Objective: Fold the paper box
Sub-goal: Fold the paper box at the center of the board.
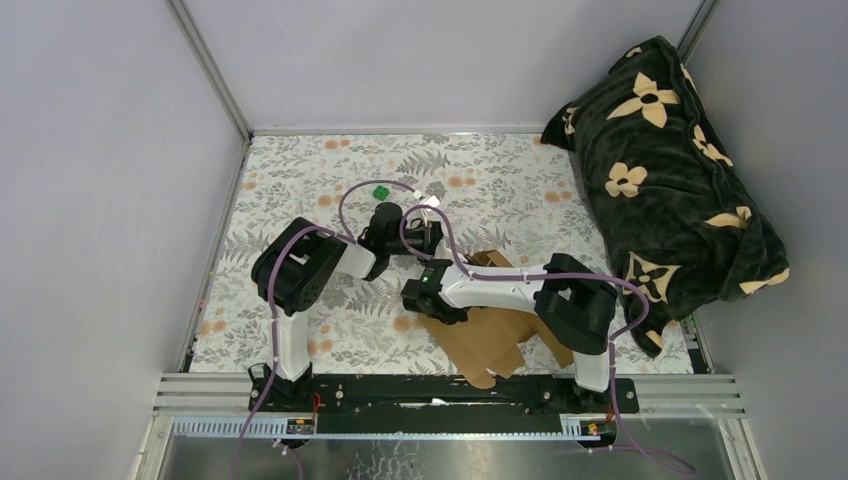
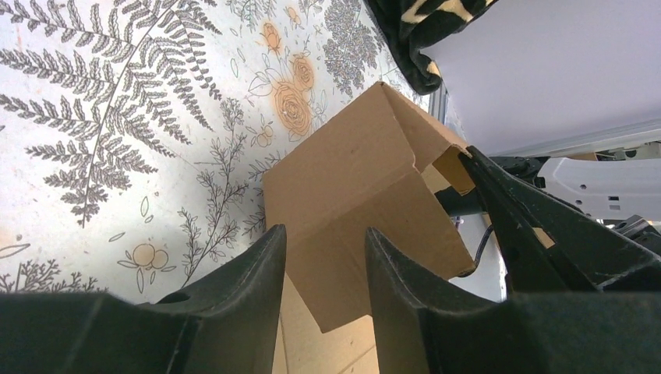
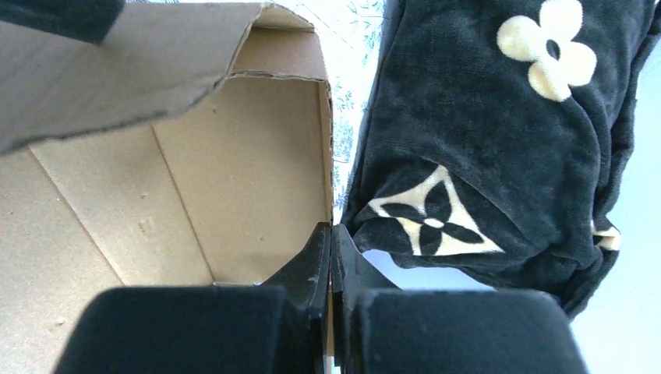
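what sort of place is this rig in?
Probably a lab robot-training cell: plain grey wall panels in aluminium framing, two white-and-black robot arms bolted to a black base rail, floral-print tablecloth as work surface.

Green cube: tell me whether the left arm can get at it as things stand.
Probably yes: the green cube lies on open cloth close beside the left gripper, nothing between them. Its open fingers only need to leave the box flap.
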Robot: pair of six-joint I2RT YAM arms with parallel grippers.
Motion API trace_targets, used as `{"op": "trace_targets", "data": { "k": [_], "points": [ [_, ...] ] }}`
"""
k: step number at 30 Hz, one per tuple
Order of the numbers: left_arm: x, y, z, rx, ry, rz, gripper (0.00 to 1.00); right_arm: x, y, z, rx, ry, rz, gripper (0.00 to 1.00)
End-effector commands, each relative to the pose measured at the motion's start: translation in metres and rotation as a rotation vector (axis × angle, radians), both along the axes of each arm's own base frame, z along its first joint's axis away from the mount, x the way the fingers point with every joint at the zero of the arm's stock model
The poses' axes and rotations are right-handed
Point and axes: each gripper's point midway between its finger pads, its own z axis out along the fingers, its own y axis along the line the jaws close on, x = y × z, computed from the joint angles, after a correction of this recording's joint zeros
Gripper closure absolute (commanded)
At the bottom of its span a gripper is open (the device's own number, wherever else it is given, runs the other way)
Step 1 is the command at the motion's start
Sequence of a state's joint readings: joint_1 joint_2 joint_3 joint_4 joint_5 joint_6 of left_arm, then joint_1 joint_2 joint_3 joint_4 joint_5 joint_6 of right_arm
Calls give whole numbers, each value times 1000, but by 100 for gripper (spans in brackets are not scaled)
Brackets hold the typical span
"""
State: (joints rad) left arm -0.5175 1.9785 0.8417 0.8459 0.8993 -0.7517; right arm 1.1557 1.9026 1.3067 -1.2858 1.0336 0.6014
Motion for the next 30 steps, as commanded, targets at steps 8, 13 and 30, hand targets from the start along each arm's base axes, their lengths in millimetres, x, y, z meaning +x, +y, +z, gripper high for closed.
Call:
{"op": "trace_targets", "data": {
  "k": [8, 13, 30],
  "points": [
    [-3, 0, 6, -25, -119, 8, 49, -3, 3, 11, -79, -73, 46, 100],
    [-6, 2, 5, -19, -124, 10, 49, -6, 11, 7, -120, -79, 69, 100],
    [-27, -7, -14, 37, -131, -44, 42, -22, 24, -19, -64, 0, 95, 100]
  ]
}}
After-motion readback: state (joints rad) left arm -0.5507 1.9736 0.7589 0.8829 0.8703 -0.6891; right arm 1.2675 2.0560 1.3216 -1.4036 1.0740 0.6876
